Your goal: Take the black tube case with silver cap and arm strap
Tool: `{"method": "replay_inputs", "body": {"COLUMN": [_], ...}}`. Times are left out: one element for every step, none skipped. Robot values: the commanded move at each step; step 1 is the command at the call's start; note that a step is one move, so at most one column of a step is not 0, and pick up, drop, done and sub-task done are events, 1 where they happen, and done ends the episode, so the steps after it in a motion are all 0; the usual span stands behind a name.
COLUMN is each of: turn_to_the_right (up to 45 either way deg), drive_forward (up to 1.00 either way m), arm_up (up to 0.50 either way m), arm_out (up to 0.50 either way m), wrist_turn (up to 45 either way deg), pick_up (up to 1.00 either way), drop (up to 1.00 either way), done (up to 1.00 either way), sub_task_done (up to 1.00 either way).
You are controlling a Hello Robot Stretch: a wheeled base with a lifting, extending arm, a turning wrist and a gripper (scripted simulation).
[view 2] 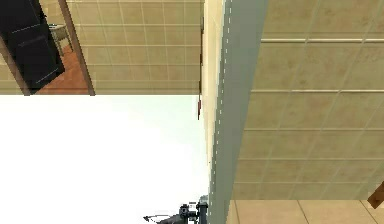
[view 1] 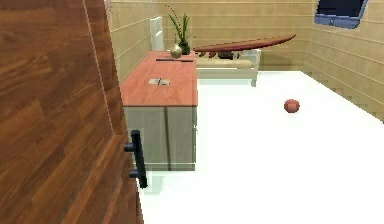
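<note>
A round tan vase (view 1: 177, 49) is standing at the far end of the cabinet (view 1: 165, 110), at about twelve o'clock in the forward view, and a dark pot just behind it is holding long green leaves (view 1: 178, 24). The cabinet's pale grey doors are sitting flush, so its contents are staying hidden. Its top is a smooth reddish slab. On it a flat pale item (view 1: 160, 81) is lying, and nearer the vase a dark slim object (view 1: 165, 60) is lying. That object may be the tube case, though it is too small to tell.

At nine o'clock a door (view 1: 55, 120) of grained brown wood is showing a black bar handle (view 1: 137, 160). At one o'clock a long, pointed red-brown board (view 1: 245, 44) is resting across a white bench (view 1: 232, 66). At three o'clock a reddish ball (view 1: 291, 105) is sitting on the white floor (view 1: 270, 160).

In the arm side view the gripper (view 2: 160, 216) is showing at six o'clock with bare white floor behind its far end, so it is carrying nothing. How its fingers are set cannot be told. A grey upright edge (view 2: 238, 90) is rising beside beige tiled wall (view 2: 320, 110), and a dark panel (view 2: 33, 45) is showing at ten o'clock.
</note>
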Motion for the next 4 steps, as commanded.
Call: {"method": "replay_inputs", "body": {"turn_to_the_right": [0.0, 0.0, 0.0, 0.0], "drive_forward": [0.00, 0.00, 0.00, 0.00], "arm_up": [0.00, 0.00, 0.00, -0.30], "arm_out": [0.00, 0.00, 0.00, 0.00], "wrist_turn": [45.0, 45.0, 15.0, 0.0], "pick_up": [0.00, 0.00, 0.00, 0.00], "drop": [0.00, 0.00, 0.00, 0.00], "done": [0.00, 0.00, 0.00, 0.00], "sub_task_done": [0.00, 0.00, 0.00, 0.00]}}
